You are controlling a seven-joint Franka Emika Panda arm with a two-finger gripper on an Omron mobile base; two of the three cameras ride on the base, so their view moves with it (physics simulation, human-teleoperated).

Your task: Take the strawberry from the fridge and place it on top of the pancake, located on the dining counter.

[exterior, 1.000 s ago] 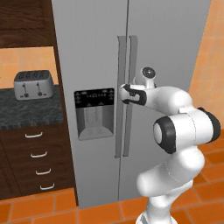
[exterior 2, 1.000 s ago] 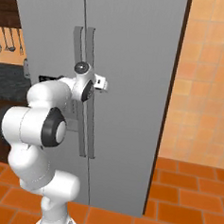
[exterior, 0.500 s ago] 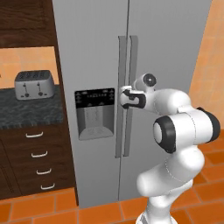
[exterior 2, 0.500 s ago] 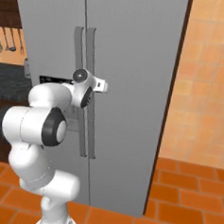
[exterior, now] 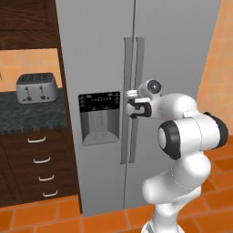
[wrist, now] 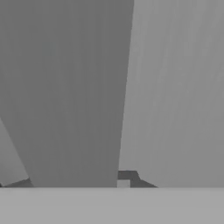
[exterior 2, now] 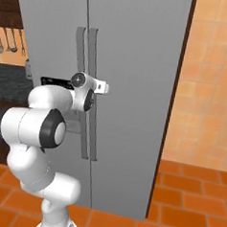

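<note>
The gripper (exterior: pixel 131 103) has just drawn its jaws in from wide open and now clamps one of the two vertical bar handles (exterior: pixel 136 82) at the centre seam of the fridge (exterior: pixel 95 54), level with the black dispenser panel (exterior: pixel 100 116); that suggests the door pull can begin. Both doors are still shut, so the strawberry is hidden, presumably inside. Left of the fridge a toaster (exterior: pixel 36 87) sits on a dark speckled countertop (exterior: pixel 27 116) above drawers (exterior: pixel 38 170); right of the fridge rises an orange tiled wall (exterior 2: pixel 209 79), with orange floor tiles (exterior 2: pixel 186 197) below.
</note>
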